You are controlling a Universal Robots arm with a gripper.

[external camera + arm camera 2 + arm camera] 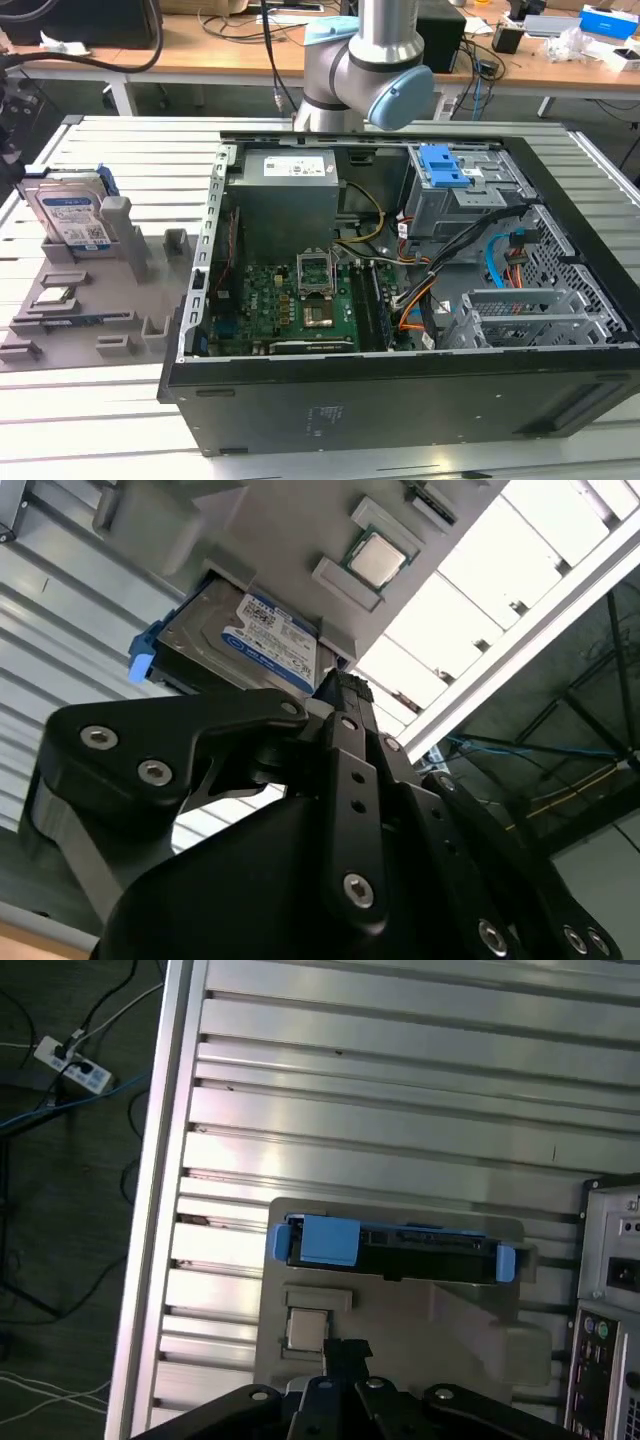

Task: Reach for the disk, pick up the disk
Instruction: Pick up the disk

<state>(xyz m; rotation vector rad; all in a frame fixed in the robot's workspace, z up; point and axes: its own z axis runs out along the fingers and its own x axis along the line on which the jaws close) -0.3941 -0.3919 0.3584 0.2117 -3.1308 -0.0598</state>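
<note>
The disk (72, 215) is a silver hard drive with a white-and-blue label and a blue frame. It stands tilted in a slot at the far end of a grey holder (100, 325), at the exterior view's left. The first wrist view has the disk (400, 1252) edge-on, while in the second wrist view its label side (255, 635) faces the camera. In both wrist views my gripper (340, 687) (346, 1348) is shut with nothing in it. It hangs above the holder, apart from the disk, its tip near the disk's edge.
A small silver processor chip (55, 297) (378, 560) (305, 1328) lies in the holder beside the disk. An open computer case (400, 300) stands at the exterior view's right on the slatted metal table (400, 1090). Cables and a power strip (75, 1065) lie on the floor past the table edge.
</note>
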